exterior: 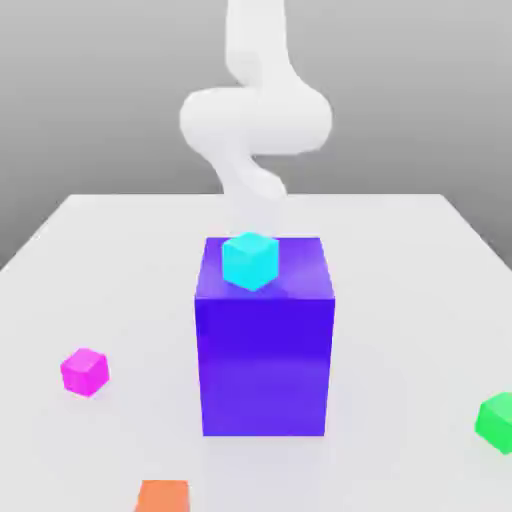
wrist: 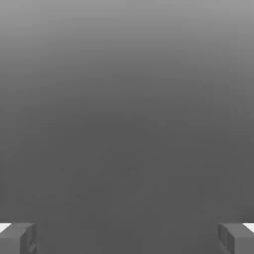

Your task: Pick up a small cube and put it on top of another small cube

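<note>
The small cube point(exterior: 84, 371), glossy magenta-pink, sits on the white table point(exterior: 110, 270) at the exterior view's left, well apart from the arm. A cyan cube point(exterior: 249, 260) rests on top of the big blue-purple block point(exterior: 265, 350) in the middle. The white arm point(exterior: 255, 125) curls down behind that block. In the hand view my gripper point(wrist: 127, 238) is open: one grey fingertip point(wrist: 19, 238) and the other stand far apart with nothing between them, facing a plain grey backdrop.
A green cube point(exterior: 497, 421) lies near the table's edge at the exterior view's right. An orange cube point(exterior: 163, 496) sits at the front, partly cut off. The tall block stands between the arm and the front of the table.
</note>
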{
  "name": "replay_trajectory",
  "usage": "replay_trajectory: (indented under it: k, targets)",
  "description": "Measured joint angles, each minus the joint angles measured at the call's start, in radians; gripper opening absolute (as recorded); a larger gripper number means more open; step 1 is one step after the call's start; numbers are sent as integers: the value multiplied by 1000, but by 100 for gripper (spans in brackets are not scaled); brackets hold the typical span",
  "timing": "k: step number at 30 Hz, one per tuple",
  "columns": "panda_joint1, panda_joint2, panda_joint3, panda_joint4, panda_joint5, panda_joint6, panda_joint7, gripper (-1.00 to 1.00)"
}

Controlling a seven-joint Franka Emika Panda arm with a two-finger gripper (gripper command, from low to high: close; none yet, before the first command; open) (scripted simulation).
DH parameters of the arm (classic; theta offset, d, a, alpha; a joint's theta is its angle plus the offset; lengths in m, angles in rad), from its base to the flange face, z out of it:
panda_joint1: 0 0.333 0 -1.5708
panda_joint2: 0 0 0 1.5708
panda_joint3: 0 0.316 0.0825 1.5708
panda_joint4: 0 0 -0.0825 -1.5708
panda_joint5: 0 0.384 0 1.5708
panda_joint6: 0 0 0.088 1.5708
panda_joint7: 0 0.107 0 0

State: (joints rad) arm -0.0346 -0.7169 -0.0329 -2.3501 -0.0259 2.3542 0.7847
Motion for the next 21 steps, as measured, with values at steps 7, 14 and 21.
replay_trajectory:
  k: [7,14,21]
  targets:
    - [-108,263,-128,-153,-62,170,-62,0]
    - [-200,514,-275,-299,-63,334,-163,0]
    - [-303,781,-350,-431,120,500,-388,0]
